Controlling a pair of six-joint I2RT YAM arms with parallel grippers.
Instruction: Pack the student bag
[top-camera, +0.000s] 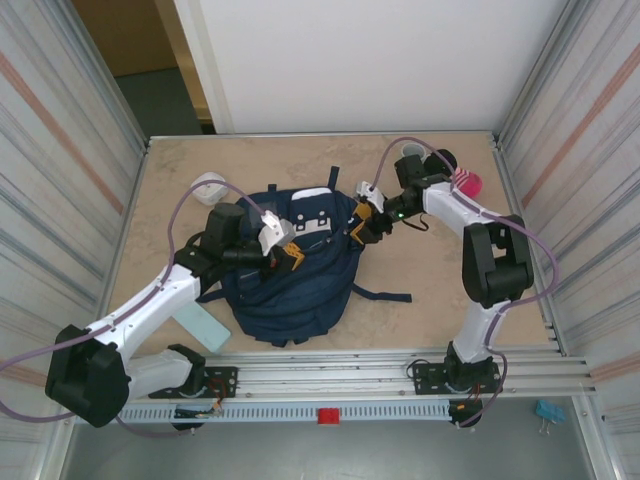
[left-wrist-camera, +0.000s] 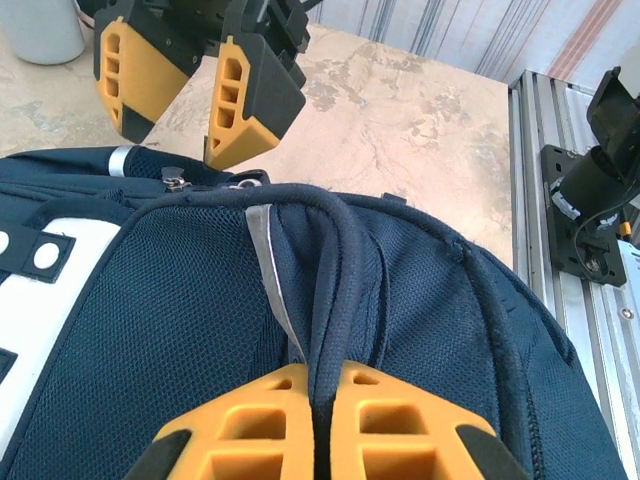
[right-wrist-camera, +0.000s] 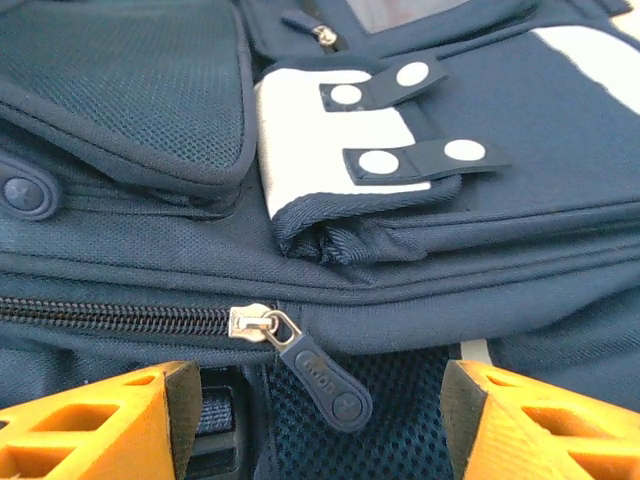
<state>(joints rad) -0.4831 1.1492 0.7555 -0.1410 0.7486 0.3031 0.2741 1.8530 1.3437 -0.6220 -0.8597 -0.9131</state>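
Observation:
The student bag (top-camera: 290, 285), a navy backpack with a white patch (right-wrist-camera: 330, 150), lies flat in the middle of the table. My left gripper (left-wrist-camera: 320, 385) is shut on a padded navy ridge of the bag's mesh back (left-wrist-camera: 330, 260). My right gripper (right-wrist-camera: 318, 420) stands open at the bag's right edge, its orange fingers (right-wrist-camera: 110, 420) on either side of a dark zip pull (right-wrist-camera: 322, 378) without touching it. The pull hangs from a silver slider (right-wrist-camera: 250, 322) on a closed zip. In the left wrist view the right gripper (left-wrist-camera: 172, 152) hovers just beyond the bag's right edge.
A white cup (top-camera: 208, 187) stands left of the bag and a pale teal flat item (top-camera: 200, 325) lies by its lower left. At the far right are another white cup (top-camera: 408, 152) and a pink object (top-camera: 467, 182). Metal rails (top-camera: 400, 365) line the near edge.

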